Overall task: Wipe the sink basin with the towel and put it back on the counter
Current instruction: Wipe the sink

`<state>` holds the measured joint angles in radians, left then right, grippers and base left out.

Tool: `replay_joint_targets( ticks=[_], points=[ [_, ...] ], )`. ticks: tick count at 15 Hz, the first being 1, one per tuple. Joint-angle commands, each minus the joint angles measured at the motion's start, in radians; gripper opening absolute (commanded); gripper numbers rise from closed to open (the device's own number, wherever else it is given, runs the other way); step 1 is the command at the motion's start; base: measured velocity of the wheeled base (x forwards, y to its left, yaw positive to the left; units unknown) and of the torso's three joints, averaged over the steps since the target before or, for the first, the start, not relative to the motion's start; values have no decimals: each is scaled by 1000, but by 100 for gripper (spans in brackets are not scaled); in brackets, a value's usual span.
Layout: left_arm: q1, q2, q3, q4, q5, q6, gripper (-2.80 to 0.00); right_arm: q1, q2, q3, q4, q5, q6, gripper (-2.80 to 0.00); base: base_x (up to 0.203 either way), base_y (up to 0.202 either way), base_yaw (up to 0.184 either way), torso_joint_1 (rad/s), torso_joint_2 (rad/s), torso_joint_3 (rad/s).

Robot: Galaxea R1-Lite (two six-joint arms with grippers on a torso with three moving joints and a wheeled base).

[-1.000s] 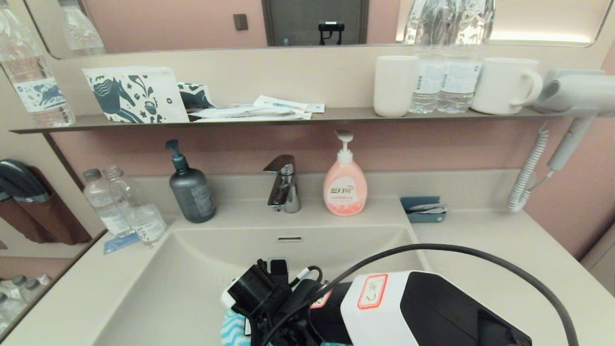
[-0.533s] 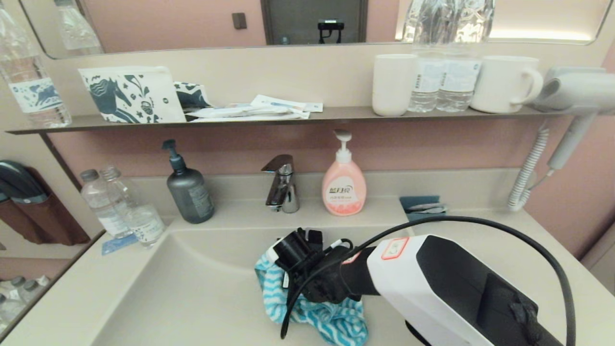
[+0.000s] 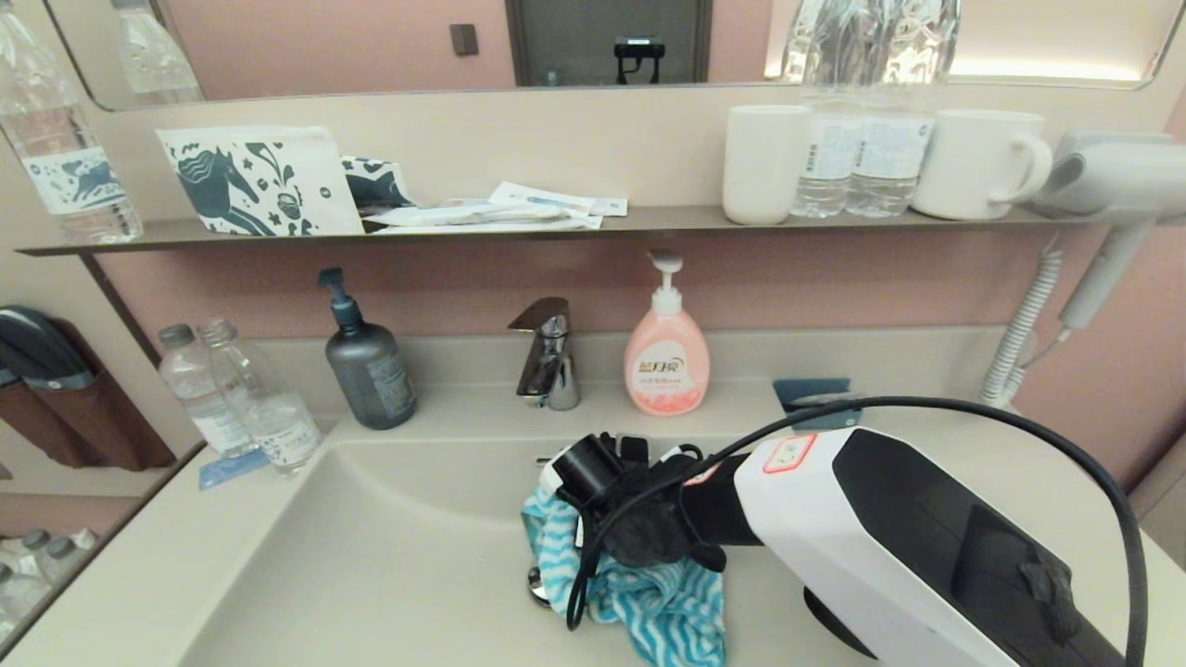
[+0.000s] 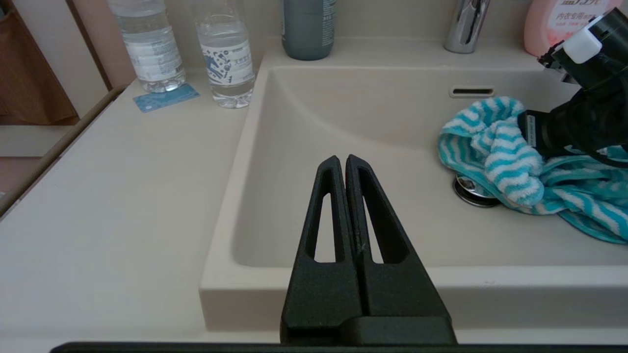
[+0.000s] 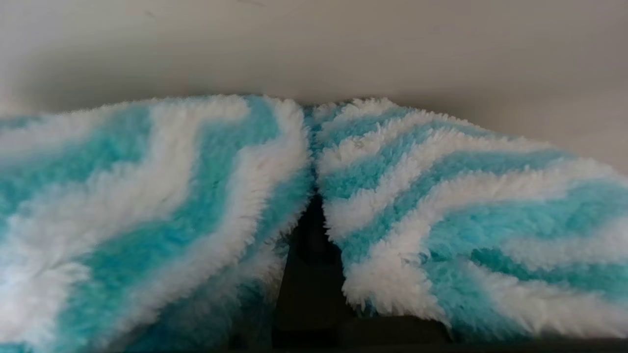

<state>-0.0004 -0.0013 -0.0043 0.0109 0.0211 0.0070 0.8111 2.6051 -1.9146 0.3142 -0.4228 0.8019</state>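
Note:
The turquoise-and-white striped towel [image 3: 649,602] [image 4: 495,147] [image 5: 441,196] lies bunched on the floor of the beige sink basin [image 3: 371,556] [image 4: 373,127], draped over part of the chrome drain plug [image 3: 536,582] [image 4: 468,189]. My right gripper [image 3: 579,547] [image 5: 306,215] reaches down into the basin and is shut on the towel, whose pile folds around the fingers. Behind it, the overflow slot [image 4: 472,91] shows on the basin's back wall. My left gripper [image 4: 342,159] hangs shut and empty over the basin's front left rim. The beige counter [image 3: 139,574] [image 4: 122,196] surrounds the basin.
Behind the basin stand a chrome faucet [image 3: 547,357], a pink soap bottle [image 3: 665,357] and a dark pump bottle [image 3: 369,366]. Two water bottles [image 3: 241,398] stand on the left counter, a small blue tray [image 3: 815,394] at the back right. A hair dryer [image 3: 1112,185] hangs at the right.
My right gripper has dragged the towel from the basin's near edge toward the back and right, over the drain. The left arm has not moved.

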Motion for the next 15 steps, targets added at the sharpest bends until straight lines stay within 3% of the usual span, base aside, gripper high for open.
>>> replay_joint_targets(
  ticks=[1,8,12,15],
  points=[
    [0,1,0,0,0,0,-280,0,-22,10,121,-10,4,-280,0,0,0,0,0,0],
    [0,1,0,0,0,1,-280,73,-52,33,533,12,4,-280,0,0,0,0,0,0],
    [0,1,0,0,0,0,-280,169,-98,94,581,57,2,-280,0,0,0,0,0,0],
    [1,1,0,0,0,1,-280,196,-164,97,631,63,1,-280,0,0,0,0,0,0]
  ],
)
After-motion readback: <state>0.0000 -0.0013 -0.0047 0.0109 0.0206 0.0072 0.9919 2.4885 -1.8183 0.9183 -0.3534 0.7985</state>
